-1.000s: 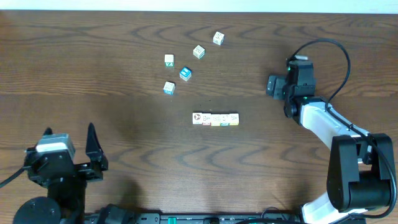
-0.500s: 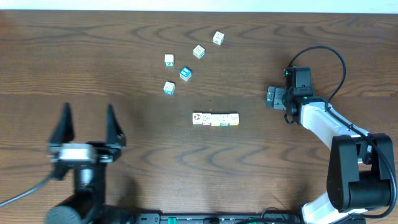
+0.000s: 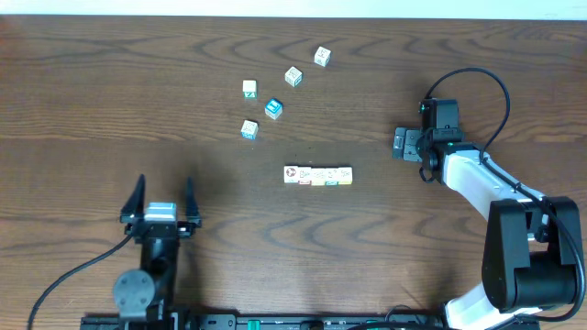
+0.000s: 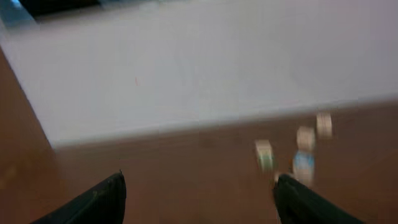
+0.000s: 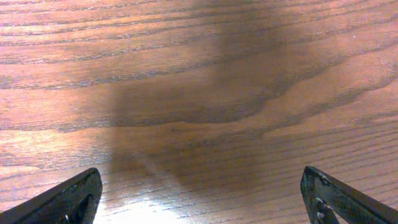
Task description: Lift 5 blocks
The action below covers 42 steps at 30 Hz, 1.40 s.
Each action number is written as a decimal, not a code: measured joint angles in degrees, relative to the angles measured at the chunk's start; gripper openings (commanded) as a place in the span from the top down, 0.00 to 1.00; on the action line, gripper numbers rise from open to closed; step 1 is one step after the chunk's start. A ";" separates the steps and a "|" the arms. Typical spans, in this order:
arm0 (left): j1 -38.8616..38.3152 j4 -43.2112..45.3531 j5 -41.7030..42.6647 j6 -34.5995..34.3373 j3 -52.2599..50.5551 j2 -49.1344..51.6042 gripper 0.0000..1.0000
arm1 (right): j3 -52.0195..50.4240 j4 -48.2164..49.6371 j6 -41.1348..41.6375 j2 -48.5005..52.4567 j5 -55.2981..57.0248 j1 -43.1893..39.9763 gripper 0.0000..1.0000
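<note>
At the near left of the counter (image 3: 83, 110), the left arm (image 3: 158, 218) stood with its jaws spread wide and empty. They pointed up the counter, well apart from every cube. Further along, toward the far side, lay a loose scatter of cubes (image 3: 293, 76), a blue-topped cube (image 3: 273, 108) among them. These looked like extras.

The task's own things, the row of five blocks (image 3: 318, 174), sat just right of centre. They touched side to side in one straight line, and the left-end block showed a red ring. To the right, the right arm (image 3: 459, 170) also had its jaws open, gripping nothing, near the row's level but well apart from it.

By their look, the blocks would be light, stiff and hard-cornered, not fragile, with smooth printed faces that might slip. Packed as they were, an inner block offered only its near and far faces. The safest hold seemed to be across those two faces, starting with an end block. Squeezing the whole row end to end risked buckling it.

Only the overhead view showed the row and both arms together. The blurred left wrist view caught the scatter beyond its dark jaw tips, but not the row. The right wrist view showed only bare wood grain between its wide-set jaw tips, which made plain that nothing lay there.
</note>
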 measured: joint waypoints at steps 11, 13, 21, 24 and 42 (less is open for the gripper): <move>0.33 -8.66 -0.81 -3.04 -1.03 0.02 0.24 | 0.00 0.02 -0.02 0.00 0.00 0.00 0.01; 0.33 -8.66 -0.92 -3.21 -1.03 0.02 0.23 | 0.00 0.00 -0.02 0.00 0.00 0.00 0.01; 0.33 -8.66 -0.94 -3.96 -1.03 0.02 0.23 | 0.00 0.00 -0.02 0.00 0.00 0.00 0.01; 0.33 -8.66 -0.92 -4.11 -1.03 0.02 0.24 | 0.00 0.00 -0.02 0.00 -0.02 0.00 0.01; 0.33 -8.70 -0.94 -4.31 -0.96 0.04 0.23 | -4.09 -8.66 -4.50 -43.60 3.17 13.29 0.01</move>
